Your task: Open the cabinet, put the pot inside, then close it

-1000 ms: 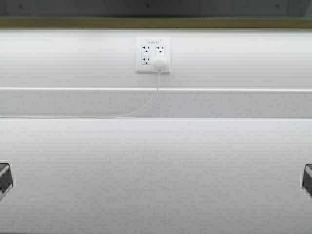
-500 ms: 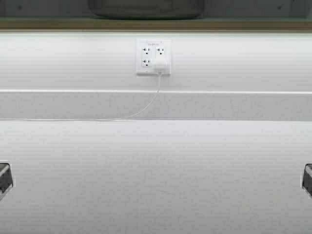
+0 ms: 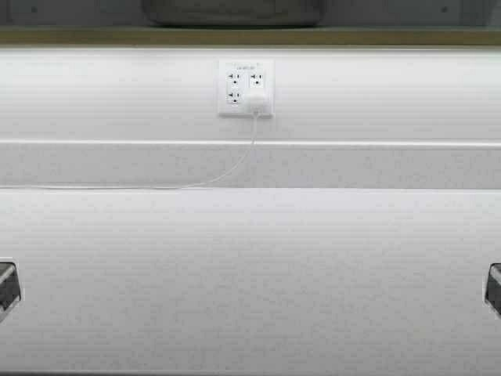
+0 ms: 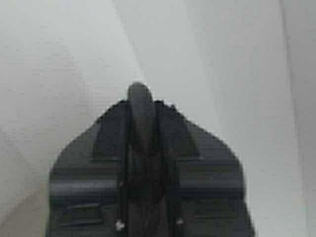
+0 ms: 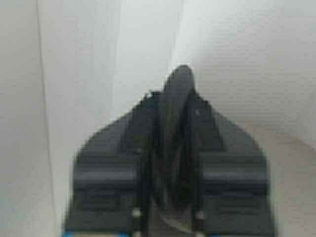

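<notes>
Pot (image 3: 233, 12) sits inside the cabinet (image 3: 250, 36), showing only as a dark grey band at the very top of the high view, above the cabinet's tan bottom edge. It is close to both hands, roughly midway between them.

Left hand (image 4: 139, 106): fingers partly open, nothing held. Right hand (image 5: 178, 84): same, fingers partly open and empty. Both are raised well above the white counter (image 3: 250, 274), out of the high view, well apart from each other.

Step, my read: pot placement looks done and closing the cabinet is what's left. Doors and handles aren't in view, so I can't tell how far open they stand.

Next move calls for finding a door's free edge and pushing it shut without nudging the pot.

Pot orientation: only the lower body shows, wide and squat, its broad side across the view, left hand side to right hand side. It looks to be sitting flat on its base; rim and loop handles are cut off, so can't tell where they point.

Also ahead of the hands: wall outlet (image 3: 246, 88) with a white plug (image 3: 257, 100) and cable (image 3: 227, 174) trailing down toward the left-hand side.
</notes>
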Robot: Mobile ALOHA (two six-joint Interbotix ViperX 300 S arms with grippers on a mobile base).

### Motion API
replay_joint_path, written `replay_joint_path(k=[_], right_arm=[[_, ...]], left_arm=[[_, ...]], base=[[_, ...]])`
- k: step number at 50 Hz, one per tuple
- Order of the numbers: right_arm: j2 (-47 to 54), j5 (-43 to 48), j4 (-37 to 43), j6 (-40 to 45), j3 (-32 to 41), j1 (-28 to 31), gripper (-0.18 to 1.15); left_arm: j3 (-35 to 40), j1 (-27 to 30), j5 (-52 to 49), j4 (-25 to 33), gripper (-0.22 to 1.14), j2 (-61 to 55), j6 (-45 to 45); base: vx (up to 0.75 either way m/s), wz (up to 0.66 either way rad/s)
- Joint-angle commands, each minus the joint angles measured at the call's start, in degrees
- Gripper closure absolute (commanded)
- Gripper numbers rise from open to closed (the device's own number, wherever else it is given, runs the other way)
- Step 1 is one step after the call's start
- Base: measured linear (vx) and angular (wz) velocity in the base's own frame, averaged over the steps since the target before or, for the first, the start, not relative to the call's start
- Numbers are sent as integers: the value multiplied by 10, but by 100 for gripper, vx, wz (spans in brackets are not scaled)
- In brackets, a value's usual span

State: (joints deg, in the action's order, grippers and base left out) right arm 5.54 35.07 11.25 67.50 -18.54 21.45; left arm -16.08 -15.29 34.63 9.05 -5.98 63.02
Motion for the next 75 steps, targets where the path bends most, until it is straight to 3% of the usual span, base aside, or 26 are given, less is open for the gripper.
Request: replay_joint_path(k=[1, 3, 5, 17, 32, 40, 45, 48, 51, 54, 57, 59, 62, 69, 75], right_arm=[[-37, 11, 9, 4, -7, 18, -7], [-39, 11, 16, -1, -9, 18, -8], [-40, 11, 20, -3, -10, 17, -7], [-56, 11, 20, -4, -40, -11, -6], [-108, 11, -3, -4, -109, -83, -6], [-132, 11, -41, -7, -125, -98, -6], [-157, 3, -107, -10, -143, -98, 0], [-173, -29, -142, -16, -156, -98, 12], [-190, -73, -168, -35, -168, -98, 32], [-207, -110, -191, -67, -177, -98, 60], [-226, -141, -219, -112, -186, -88, 89], [-237, -164, -236, -145, -193, -79, 103], [-257, -199, -252, -204, -203, -61, 103], [-291, -271, -257, -318, -226, -13, 84], [-323, -283, -247, -369, -252, 17, 89]], left_arm=[[-3, -33, 20, 17, -2, 28, 29], [-7, -33, 23, 23, -13, 29, 35], [-11, -33, 26, 27, -15, 31, 36], [-43, -20, 49, 35, -11, 49, 37], [-113, 60, 55, 36, -11, 105, 36], [-141, 71, 59, 28, -11, 120, 34], [-167, 71, 56, -21, -7, 140, 9], [-184, 71, 47, -65, 0, 153, -28], [-201, 71, 21, -100, 18, 171, -81], [-216, 69, -14, -121, 43, 187, -123], [-234, 63, -56, -138, 77, 209, -165], [-248, 62, -82, -147, 95, 223, -193], [-268, 60, -116, -155, 106, 241, -243], [-320, 49, -160, -155, 83, 280, -355], [-357, 40, -175, -154, 88, 323, -410]], base=[[1, 1], [1, 2], [2, 1], [2, 1], [1, 1], [0, 0], [0, 0], [0, 0], [0, 0], [0, 0], [0, 0], [-1, 0], [-1, -1], [-1, -1], [-2, -2]])
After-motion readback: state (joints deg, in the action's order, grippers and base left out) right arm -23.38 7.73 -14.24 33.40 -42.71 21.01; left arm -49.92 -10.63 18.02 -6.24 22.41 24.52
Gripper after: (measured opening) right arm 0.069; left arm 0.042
